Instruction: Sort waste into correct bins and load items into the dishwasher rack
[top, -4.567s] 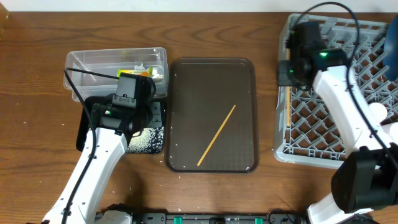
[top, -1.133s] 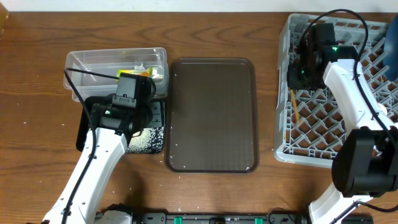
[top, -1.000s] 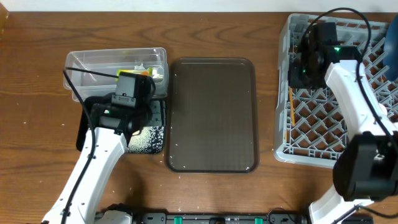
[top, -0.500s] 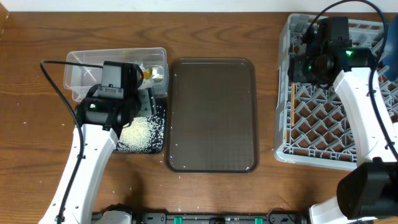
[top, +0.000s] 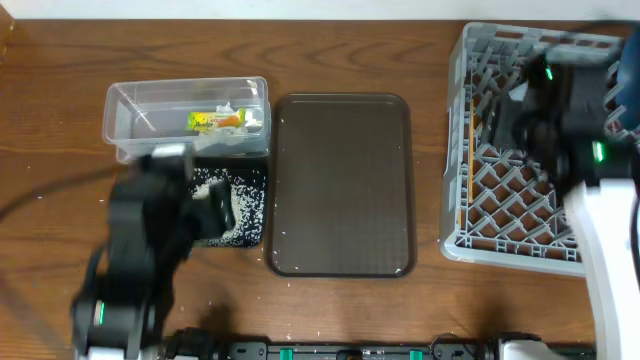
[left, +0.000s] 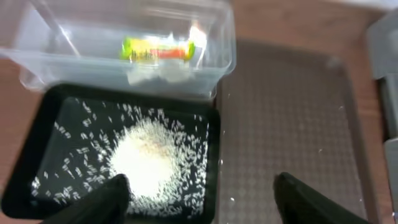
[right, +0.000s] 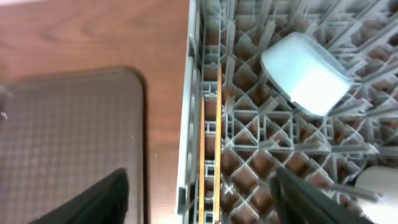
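In the left wrist view my left gripper (left: 199, 200) hangs open and empty above the black bin (left: 38, 142), which holds a heap of white rice (left: 146, 155). Behind it the clear bin (left: 224, 37) contains the yellow-green wrapper (left: 160, 48) and a crumpled white tissue (left: 158, 74). My right gripper (right: 202, 199) is open over the left wall of the dishwasher rack (right: 249, 118). Both wooden chopsticks (right: 211, 143) lie side by side along that wall, free of the fingers. A pale blue bowl (right: 305, 71) lies tipped in the rack, and a white cup (right: 376, 183) shows at the lower right.
The flat brown tray (top: 340, 185) lies between the bins and the rack (top: 480, 150). In the overhead view both arms are blurred: the left one (top: 140, 250) near the front edge, the right one (top: 585, 140) above the rack. Stray rice grains dot the table by the tray.
My right gripper has opened and risen, leaving the chopsticks in the rack. My left arm has risen above the bins.
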